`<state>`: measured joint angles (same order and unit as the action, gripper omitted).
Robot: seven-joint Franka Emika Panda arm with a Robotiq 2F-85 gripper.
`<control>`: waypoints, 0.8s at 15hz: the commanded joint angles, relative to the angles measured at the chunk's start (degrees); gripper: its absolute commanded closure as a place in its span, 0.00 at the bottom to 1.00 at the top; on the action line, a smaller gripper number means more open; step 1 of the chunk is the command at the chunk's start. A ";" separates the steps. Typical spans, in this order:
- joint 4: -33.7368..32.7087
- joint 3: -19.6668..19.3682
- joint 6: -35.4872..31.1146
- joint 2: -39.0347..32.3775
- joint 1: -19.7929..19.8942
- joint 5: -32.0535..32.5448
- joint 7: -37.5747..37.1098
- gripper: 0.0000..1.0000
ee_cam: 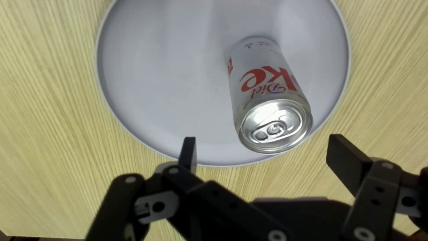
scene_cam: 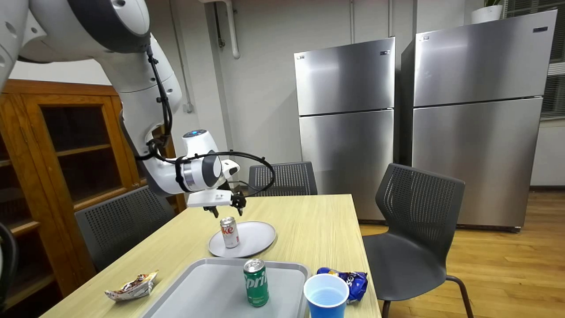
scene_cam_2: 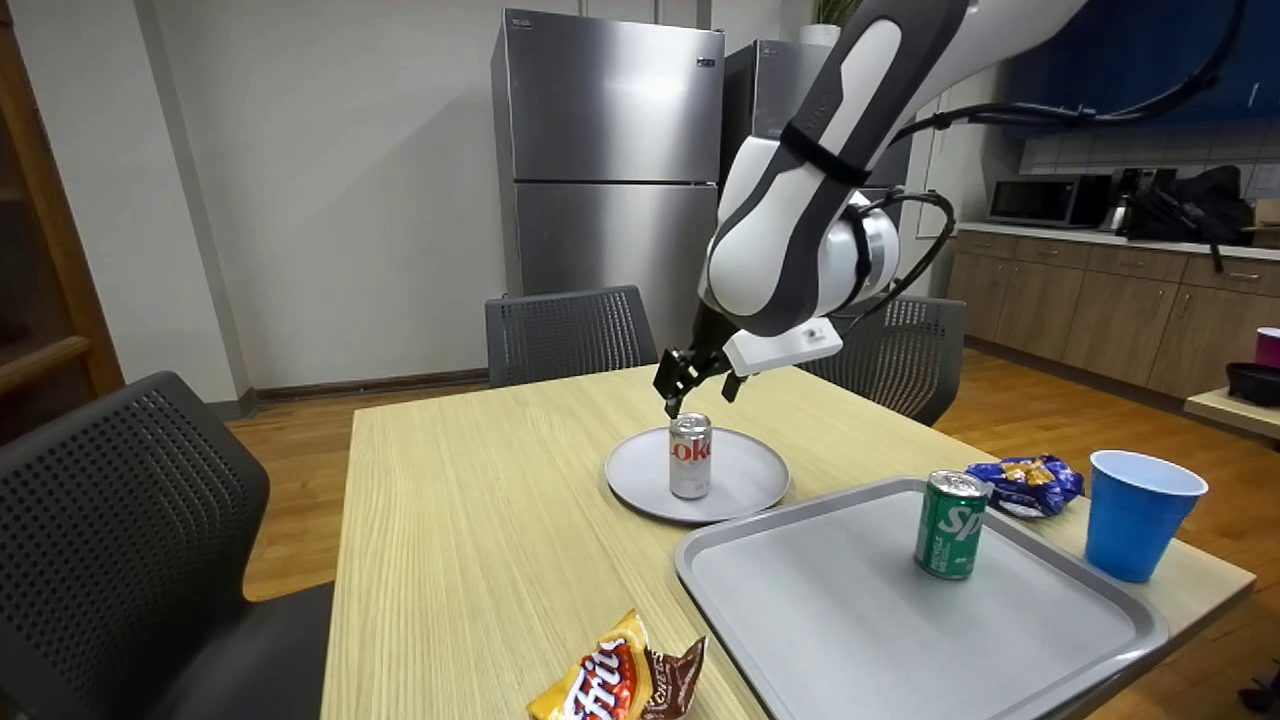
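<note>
In an exterior view, steel fridge (scene_cam: 346, 137) & dk. mesh chair (scene_cam: 293, 177) stand bhd. your gripper (scene_cam: 228, 214); blue cup (scene_cam: 325, 297) & snack bag (scene_cam: 134, 287) sit cam.-side of it.

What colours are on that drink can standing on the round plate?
The can is silver with red lettering, clearest in the wrist view.

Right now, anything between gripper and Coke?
Bare: in the wrist view, gaps separate the Coke from the open gripper on both sides, only plate and table showing beneath.
</note>
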<state>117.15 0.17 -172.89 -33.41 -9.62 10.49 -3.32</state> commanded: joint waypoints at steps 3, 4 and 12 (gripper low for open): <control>-2.05 1.26 1.65 -1.27 0.81 -1.38 2.66 0.00; -2.15 1.10 1.64 -1.47 0.64 -1.32 2.57 0.00; -3.23 0.87 1.83 -3.29 0.27 -1.32 2.32 0.00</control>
<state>115.91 0.30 -172.81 -35.70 -9.64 10.48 -3.06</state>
